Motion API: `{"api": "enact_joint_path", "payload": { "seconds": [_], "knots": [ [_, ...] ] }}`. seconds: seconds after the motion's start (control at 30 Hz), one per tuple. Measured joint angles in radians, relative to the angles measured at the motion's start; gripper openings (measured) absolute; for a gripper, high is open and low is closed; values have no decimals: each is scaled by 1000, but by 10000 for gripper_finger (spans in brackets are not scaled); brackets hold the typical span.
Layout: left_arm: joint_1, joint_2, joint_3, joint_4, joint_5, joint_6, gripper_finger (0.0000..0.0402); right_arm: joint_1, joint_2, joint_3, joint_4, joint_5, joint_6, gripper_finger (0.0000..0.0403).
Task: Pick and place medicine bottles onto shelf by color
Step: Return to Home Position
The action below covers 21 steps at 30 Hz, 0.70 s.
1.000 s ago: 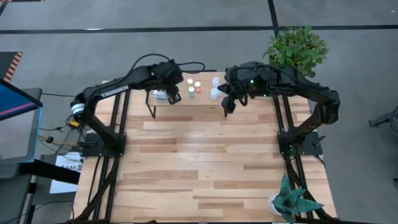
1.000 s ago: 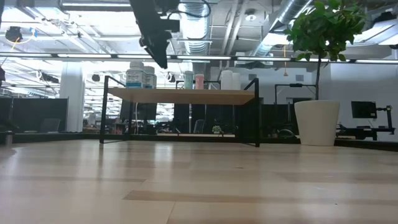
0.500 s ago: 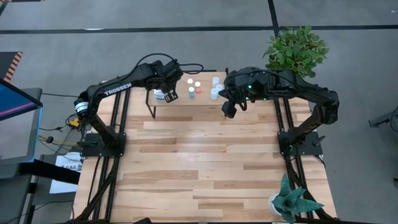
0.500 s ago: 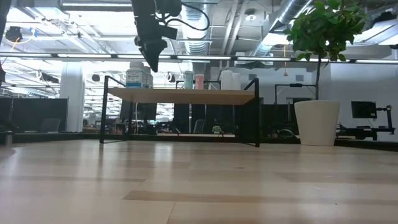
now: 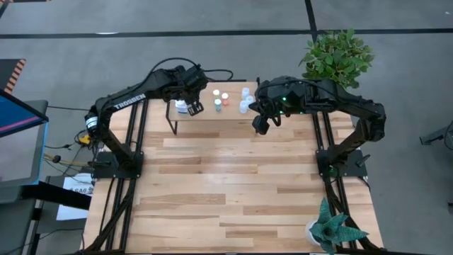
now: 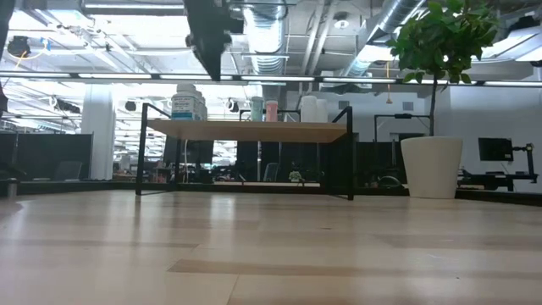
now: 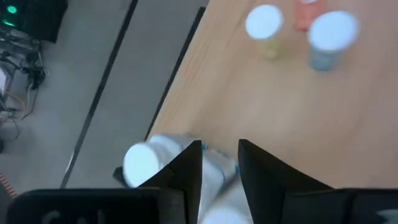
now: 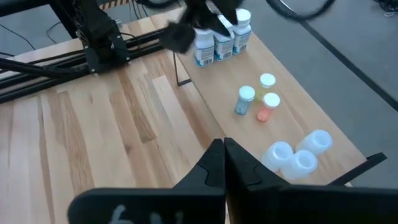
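Observation:
The shelf [image 6: 254,130] stands at the table's far edge. On its left end stand three white bottles with blue labels [image 8: 214,40], in the middle three small white-capped bottles, bluish, yellow and orange [image 8: 256,98], and on its right end three pale bottles [image 8: 298,152]. My left gripper [image 5: 194,107] hangs partly closed just above the white bottles [image 7: 142,163], its tips clear of their caps in the low view [image 6: 210,74]. My right gripper [image 5: 260,127] is shut and empty above the table, just near of the shelf's right end.
A leafy plant in a white pot [image 5: 338,57] stands beyond the far right corner. A spiky plant in a pot [image 5: 333,230] stands at the near right corner. The wooden tabletop [image 5: 226,184] lies bare near of the shelf.
My left gripper has risen above the white bottles and drifted a little toward the table's far left. The bottles stand where they were.

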Motion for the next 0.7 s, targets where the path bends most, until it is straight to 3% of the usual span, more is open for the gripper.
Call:
{"api": "enact_joint_path", "payload": {
  "seconds": [0.1, 0.23, 0.4, 0.53, 0.7],
  "knots": [
    [-8, -10, 93, -109, 58, -14, 91, 14, -3, 0, -37, 0, -35, 9],
    [-7, -75, 118, -199, 230, -38, 91, 60, -43, -1, -193, 1, -47, 9],
    [-40, -206, 118, -291, 261, -103, 91, 179, -169, -153, -269, 54, 21, 9],
    [-99, -338, 118, -298, 258, -137, 91, 305, -358, -420, -98, 62, 21, 9],
    [-184, -527, -16, -208, 235, -240, 91, 409, -639, -861, 403, 82, 26, 9]
  ]
}}
